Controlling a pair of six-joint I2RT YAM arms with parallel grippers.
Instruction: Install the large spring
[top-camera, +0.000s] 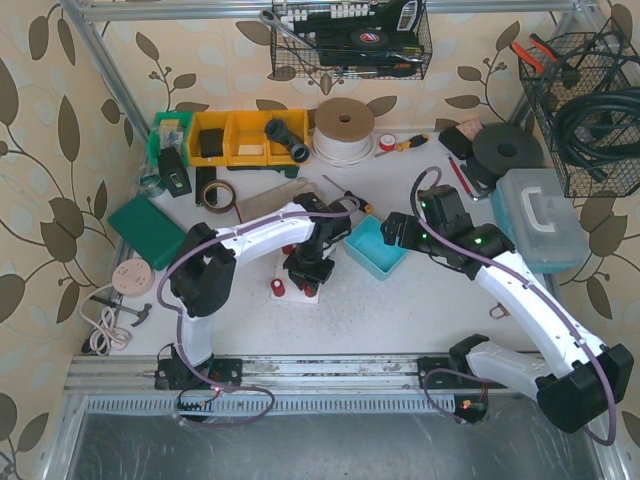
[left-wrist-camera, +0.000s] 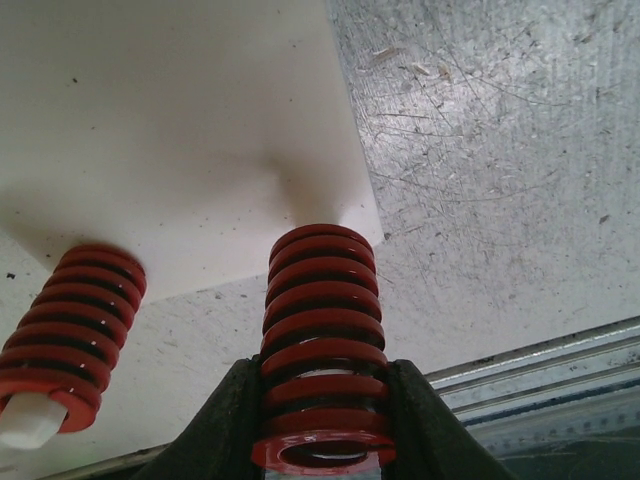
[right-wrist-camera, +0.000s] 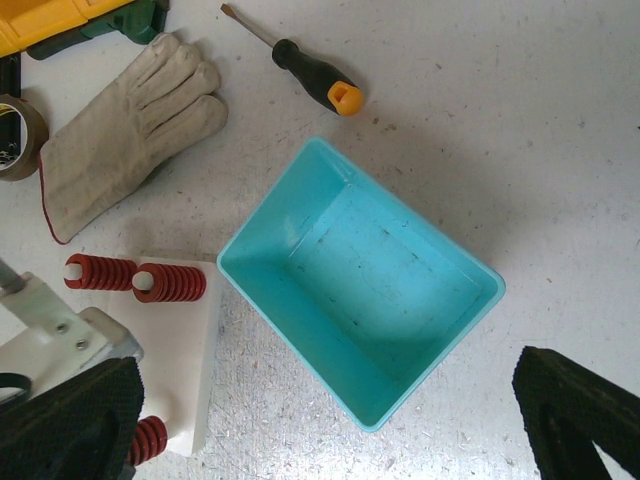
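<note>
Currently, left gripper (left-wrist-camera: 322, 420): fingers are pinching the large spring (left-wrist-camera: 320, 320) by its near coils, closed tight on it.
large spring: far end is hanging above the white block (left-wrist-camera: 170, 120) by its corner, over the table (left-wrist-camera: 500, 150).
neighbour spring (left-wrist-camera: 70, 330): sitting on a white peg (left-wrist-camera: 25, 425), just beside.
right gripper (right-wrist-camera: 325, 420): fingers are hanging wide apart, holding nothing, above the teal bin (right-wrist-camera: 390, 290).
</note>
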